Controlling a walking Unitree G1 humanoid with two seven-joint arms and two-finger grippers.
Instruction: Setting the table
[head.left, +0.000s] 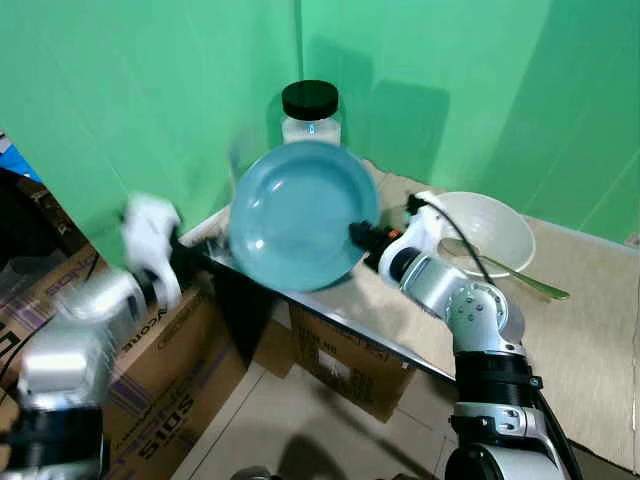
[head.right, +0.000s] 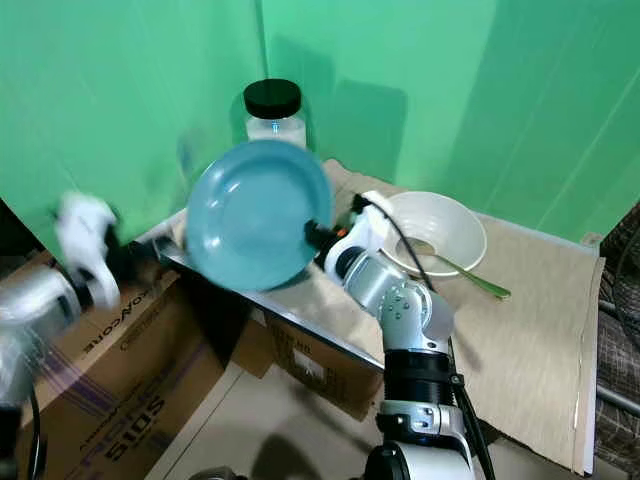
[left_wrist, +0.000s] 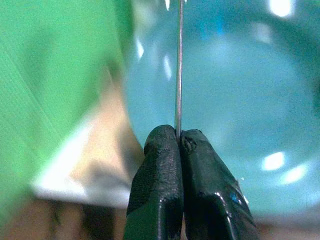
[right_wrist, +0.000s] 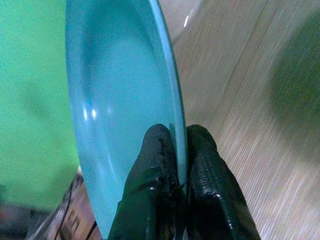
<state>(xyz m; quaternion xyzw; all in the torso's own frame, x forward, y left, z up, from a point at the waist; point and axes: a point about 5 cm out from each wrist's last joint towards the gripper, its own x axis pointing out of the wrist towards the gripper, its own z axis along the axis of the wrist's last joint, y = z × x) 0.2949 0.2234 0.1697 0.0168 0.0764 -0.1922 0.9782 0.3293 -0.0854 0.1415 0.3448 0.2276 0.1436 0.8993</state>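
While the teal plate (head.left: 300, 215) stands nearly on edge above the near corner of the surface (head.left: 590, 330), its hollow face turned toward the head camera, the right gripper (right_wrist: 173, 145) holds it by the rim. In the right wrist view the two black fingers (right_wrist: 150, 170) are pinched tight on either side of that rim, one on the inner face and one on the back. The right arm (head.left: 450, 290) reaches in from the right, its elbow bent over the woven mat that covers the surface.

The left gripper (left_wrist: 179, 137) is out to the left of the plate, blurred in the head views. In its wrist view the fingers are pressed together with no gap, gripping the base of a thin metal rod or handle (left_wrist: 178, 65) (what utensil it belongs to I cannot tell) that runs straight up in front of the plate's blue face.

Behind the plate, against the green backdrop (head.left: 150, 90), stands a clear glass jar (head.left: 311, 120) with a black lid. To the right of the plate a white bowl (head.left: 490, 235) sits on the mat, with a greenish spoon (head.left: 520, 280) resting in it, its handle sticking out over the rim. Cardboard boxes (head.left: 180, 380) lie on the floor below the surface.
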